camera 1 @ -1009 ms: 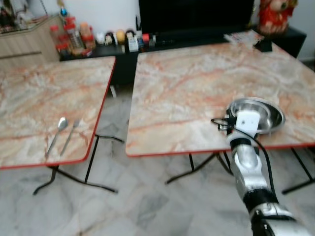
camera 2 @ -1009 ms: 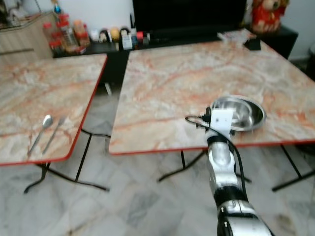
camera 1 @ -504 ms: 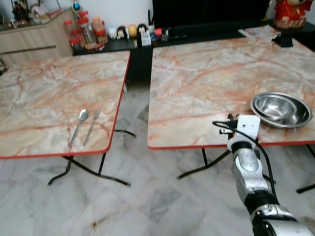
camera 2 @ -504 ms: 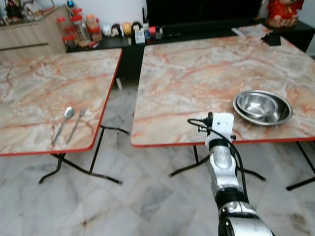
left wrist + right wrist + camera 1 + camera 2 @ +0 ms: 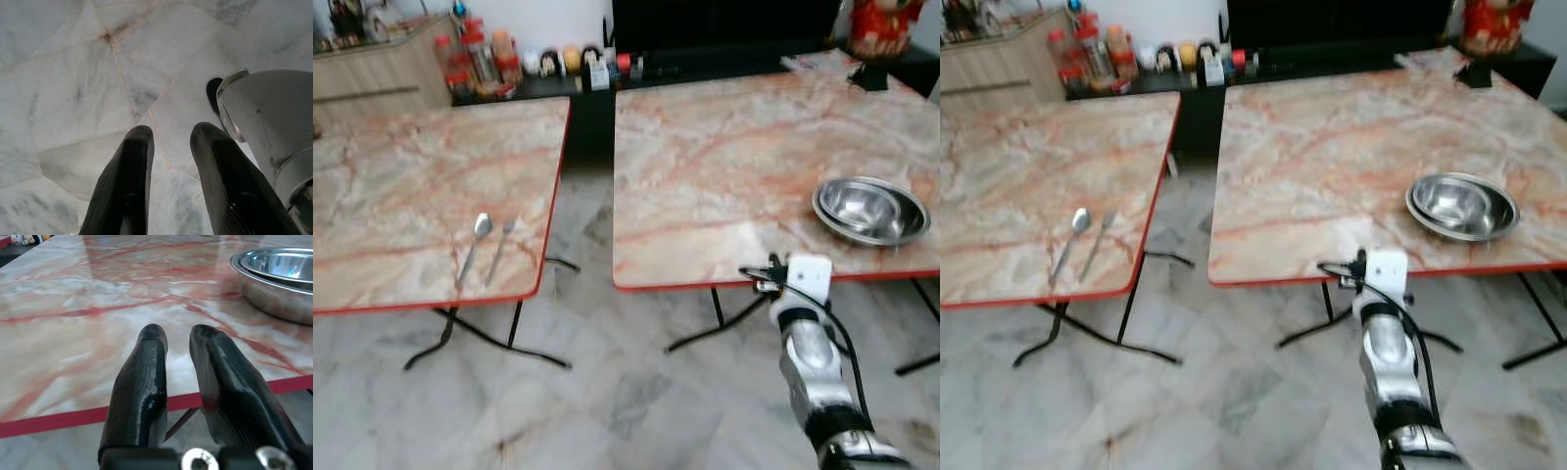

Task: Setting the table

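Two marble-pattern, red-edged folding tables, left table (image 5: 401, 206) and right table (image 5: 724, 166), stand on pale stone floor. Two nested steel bowls (image 5: 869, 209) sit at 3 o'clock; one spoon (image 5: 476, 245) and one fork (image 5: 500, 249) at 9. Right tool (image 5: 178, 382), empty and slightly parted, hangs off the table edge. Left tool (image 5: 171, 181) empty, slightly parted too. I'd walk left squarely before reaching for the cutlery.

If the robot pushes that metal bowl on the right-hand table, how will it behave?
The metal bowl looks thin, polished and rigid, so it is probably light and stiff. On the glossy marble-patterned table it would likely slide easily rather than tip, being wide and shallow. Its smooth rim may be slippery for the right end effector.
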### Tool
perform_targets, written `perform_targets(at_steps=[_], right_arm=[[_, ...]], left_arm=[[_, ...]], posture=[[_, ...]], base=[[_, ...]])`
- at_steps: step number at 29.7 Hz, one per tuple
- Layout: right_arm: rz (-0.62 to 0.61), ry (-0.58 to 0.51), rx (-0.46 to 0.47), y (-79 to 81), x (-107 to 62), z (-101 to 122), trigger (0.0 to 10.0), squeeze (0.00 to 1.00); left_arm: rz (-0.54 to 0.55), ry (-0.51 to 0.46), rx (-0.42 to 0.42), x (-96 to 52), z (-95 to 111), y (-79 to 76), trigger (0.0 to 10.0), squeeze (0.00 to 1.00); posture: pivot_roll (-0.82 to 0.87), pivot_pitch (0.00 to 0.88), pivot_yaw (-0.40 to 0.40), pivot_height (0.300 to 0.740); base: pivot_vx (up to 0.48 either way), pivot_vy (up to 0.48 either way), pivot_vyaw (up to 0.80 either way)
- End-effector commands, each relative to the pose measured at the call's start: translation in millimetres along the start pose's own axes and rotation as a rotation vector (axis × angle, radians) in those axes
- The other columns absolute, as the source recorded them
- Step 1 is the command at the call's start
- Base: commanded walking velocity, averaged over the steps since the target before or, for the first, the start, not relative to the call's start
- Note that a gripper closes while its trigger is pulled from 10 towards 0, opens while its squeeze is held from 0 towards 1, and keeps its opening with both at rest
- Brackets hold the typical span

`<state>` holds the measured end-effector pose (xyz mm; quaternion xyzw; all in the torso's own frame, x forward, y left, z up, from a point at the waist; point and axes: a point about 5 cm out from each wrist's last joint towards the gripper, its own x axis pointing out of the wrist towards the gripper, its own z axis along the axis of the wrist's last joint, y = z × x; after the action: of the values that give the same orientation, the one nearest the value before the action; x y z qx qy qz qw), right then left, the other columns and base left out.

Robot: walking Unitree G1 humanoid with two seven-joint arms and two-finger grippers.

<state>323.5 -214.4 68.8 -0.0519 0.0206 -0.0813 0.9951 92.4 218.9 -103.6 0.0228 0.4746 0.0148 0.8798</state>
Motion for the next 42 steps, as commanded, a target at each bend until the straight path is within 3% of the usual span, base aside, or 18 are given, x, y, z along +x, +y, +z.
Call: perform_targets(at_steps=[1, 14, 26, 29, 31, 34, 37, 42], right_arm=[[0.012, -0.015, -0.002, 2.6, -0.2, 2.6, 10.0, 0.00], [0.017, -0.056, -0.007, -2.2, -11.8, 4.7, 10.0, 0.00], [-0.006, 0.145, -0.053, -3.6, -23.7, -25.6, 10.0, 0.00], [-0.005, 0.150, -0.040, -3.2, -24.3, -26.2, 10.0, 0.00], [-0.001, 0.327, -0.068, -1.8, -29.6, -46.7, 10.0, 0.00], [-0.008, 0.390, -0.059, -1.6, -31.1, -53.3, 10.0, 0.00], [0.001, 0.541, -0.044, 0.3, -33.0, -67.3, 10.0, 0.00], [-0.014, 0.631, -0.013, -0.2, -31.4, -73.1, 10.0, 0.00]], left_arm=[[0.006, 0.010, 0.004, -1.3, -2.4, 3.7, 10.0, 0.00], [0.005, 0.010, 0.009, -1.3, -2.0, 4.5, 10.0, 0.00], [0.005, 0.007, 0.009, -0.8, -0.9, 4.3, 10.0, 0.00], [0.005, 0.007, 0.009, -0.8, -0.9, 4.2, 10.0, 0.00], [0.003, 0.009, 0.011, -0.7, -1.0, 3.9, 10.0, 0.00], [0.003, 0.010, 0.011, -0.6, -1.0, 3.8, 10.0, 0.00], [0.003, 0.011, 0.011, -0.6, -1.0, 3.7, 10.0, 0.00], [0.002, 0.013, 0.012, -0.5, -1.1, 3.5, 10.0, 0.00]], posture=[[-0.12, 0.020, 0.109, 0.736], [-0.13, 0.022, 0.112, 0.736], [-0.12, 0.020, 0.109, 0.736], [-0.12, 0.020, 0.109, 0.736], [-0.12, 0.021, 0.107, 0.736], [-0.13, 0.020, 0.108, 0.736], [-0.12, 0.021, 0.105, 0.736], [-0.13, 0.020, 0.105, 0.736]], base=[[0.000, 0.262, 0.00], [0.000, 0.260, 0.00], [0.000, 0.261, 0.00], [0.000, 0.262, 0.00], [0.000, 0.261, 0.00], [0.000, 0.261, 0.00], [0.000, 0.260, 0.00], [0.000, 0.261, 0.00]])
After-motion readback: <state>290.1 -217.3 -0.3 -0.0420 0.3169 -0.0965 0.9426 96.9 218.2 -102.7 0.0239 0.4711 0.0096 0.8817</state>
